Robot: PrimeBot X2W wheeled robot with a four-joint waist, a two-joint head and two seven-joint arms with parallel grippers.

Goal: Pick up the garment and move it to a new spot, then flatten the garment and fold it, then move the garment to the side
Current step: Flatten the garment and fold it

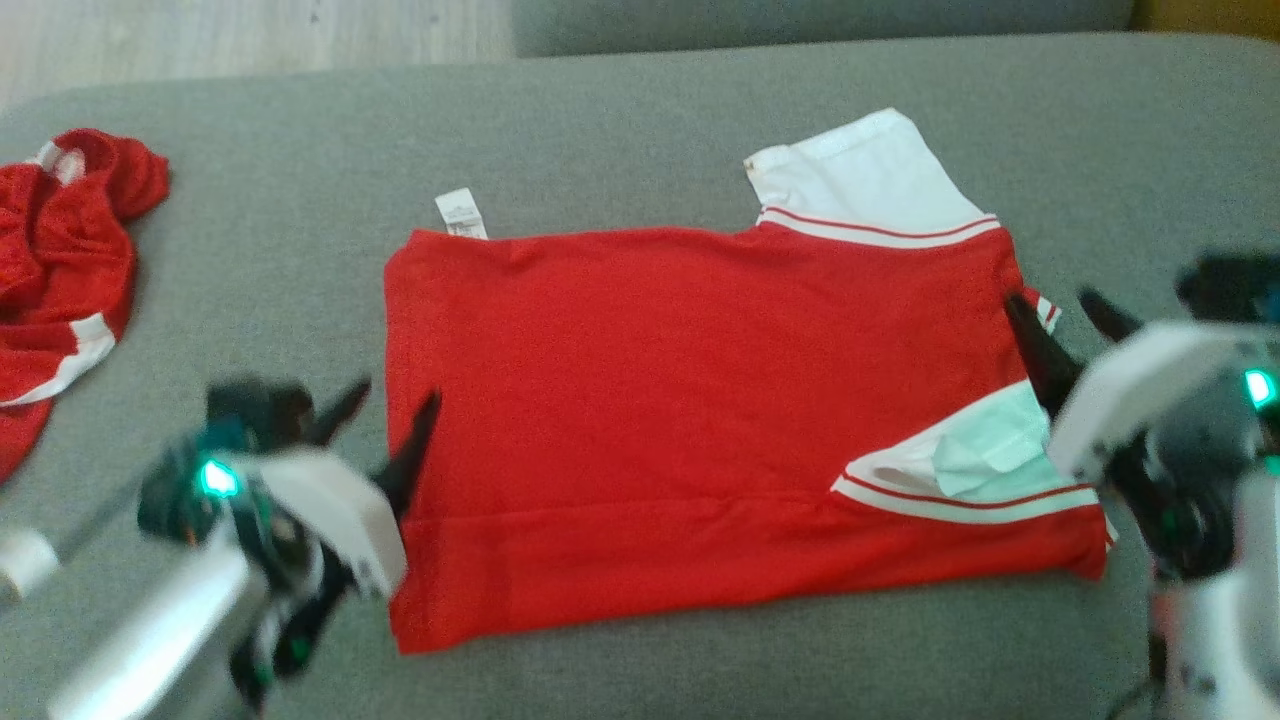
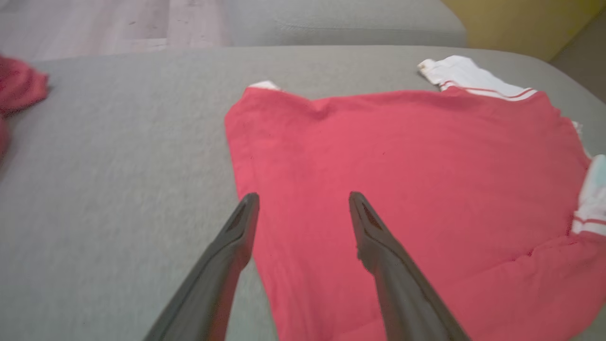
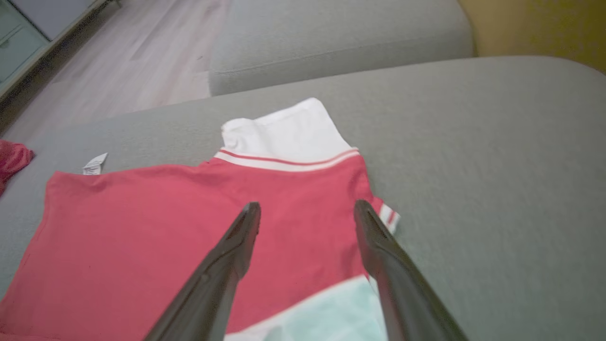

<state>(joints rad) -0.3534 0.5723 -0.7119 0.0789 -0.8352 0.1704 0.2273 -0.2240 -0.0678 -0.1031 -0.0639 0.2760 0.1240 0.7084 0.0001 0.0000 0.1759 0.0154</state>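
The garment (image 1: 690, 400) is a red shirt with white sleeves and red-striped trim, lying folded over and fairly flat on a grey cushion (image 1: 620, 130). A white sleeve (image 1: 860, 170) sticks out at its far right, and a care tag (image 1: 461, 213) pokes out at its far left corner. My left gripper (image 1: 392, 400) stands open at the shirt's left edge, nothing between its fingers (image 2: 239, 232). At the shirt's right edge my right gripper (image 1: 1062, 315) is open too, empty, over the red cloth (image 3: 189, 227) near the collar area (image 1: 985, 455).
A second red-and-white garment (image 1: 60, 260) lies crumpled at the cushion's far left. Another grey cushion (image 1: 800, 20) sits behind, with pale wood floor (image 1: 250, 40) beyond. A yellow wall (image 3: 544, 28) rises at the far right.
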